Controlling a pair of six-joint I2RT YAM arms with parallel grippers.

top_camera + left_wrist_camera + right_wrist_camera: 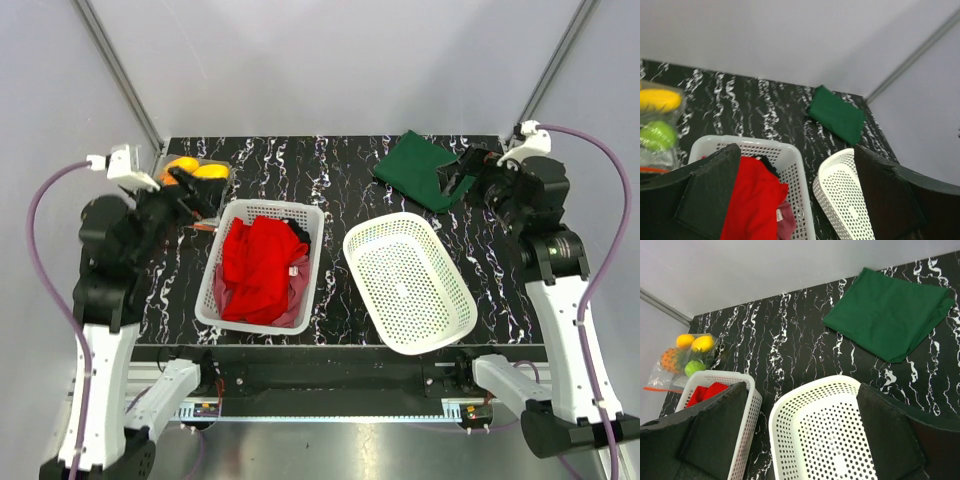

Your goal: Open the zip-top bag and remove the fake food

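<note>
Firstly, from above, the zip-top bag (197,163) lies at the far left corner of the black marbled surface (330,165), and the fake food (181,165) shows inside it as orange and yellow shapes. The left gripper (195,195) hangs just at the near side of the bag and hides part of it. The right gripper (452,182) is at the edge of a green cloth (412,163) at the far right. Between the arms stand a white basket (207,305) with a red cloth (258,262) in it and an empty white basket (352,250). Next, in the left wrist view, the left gripper (796,165) has its fingers (710,195) wide apart with nothing between them. The bag (665,155) is at the left border, outside the fingers, with a yellow oblong piece (657,100) and a round green fruit (657,135) in it. Its red-orange zip strip (652,170) is on the near side. Finally, in the right wrist view, the right gripper (800,405) is also spread wide and holds nothing, above the rim of the empty basket (810,387). The bag (682,375) lies far to the left beside the basket of red cloth (705,392), and an orange pineapple (669,360) can be seen in it too.
</note>
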